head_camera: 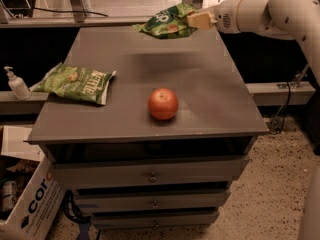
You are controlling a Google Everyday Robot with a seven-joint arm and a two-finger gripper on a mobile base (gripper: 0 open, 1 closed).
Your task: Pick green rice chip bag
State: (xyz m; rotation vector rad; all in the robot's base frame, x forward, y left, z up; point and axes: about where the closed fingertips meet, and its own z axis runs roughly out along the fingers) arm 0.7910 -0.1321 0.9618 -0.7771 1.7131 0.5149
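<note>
Up over the far edge of the smooth grey cabinet top (215, 89), the gripper (200, 20) pinches one end of the crinkled green rice chip bag (164, 23), which hangs above the surface, well behind a round apple (163, 104).

**One high view, angled down**

A single camera looks down from in front of the drawer cabinet (200, 79), fairly near, facing its far edge, where the gripper (199, 20) clasps the green rice chip bag (167, 21).

Cabinet top (210, 84) bears apple (163, 104), Kettle bag (77, 83); hand (196, 20) above.
</note>
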